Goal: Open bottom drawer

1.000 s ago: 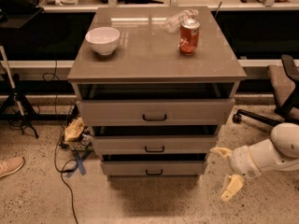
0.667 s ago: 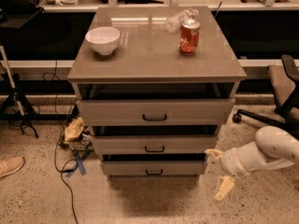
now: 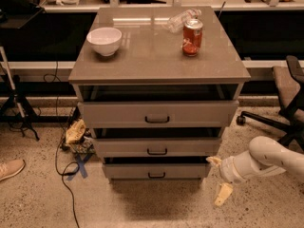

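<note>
The bottom drawer (image 3: 128, 171) is the lowest of three grey-taupe drawer fronts on the cabinet, with a small black bar handle (image 3: 156, 175) at its centre. It stands slightly out, with a dark gap above it. My gripper (image 3: 218, 177) is low at the right of the cabinet, just off the bottom drawer's right end, on a white arm (image 3: 266, 159) that comes in from the right. Its two pale fingers are spread apart and hold nothing. The upper fingertip (image 3: 213, 160) is next to the drawer's top right corner.
The cabinet top (image 3: 152, 56) carries a white bowl (image 3: 104, 41), a red can (image 3: 192, 37) and a clear plastic bottle (image 3: 180, 19). An office chair (image 3: 285, 103) stands at the right. Cables and a crumpled bag (image 3: 76, 132) lie at the left, with a shoe (image 3: 10, 169) on the floor.
My gripper and arm have moved down and a little left, closer to the bottom drawer's right end. The drawers have not moved.
</note>
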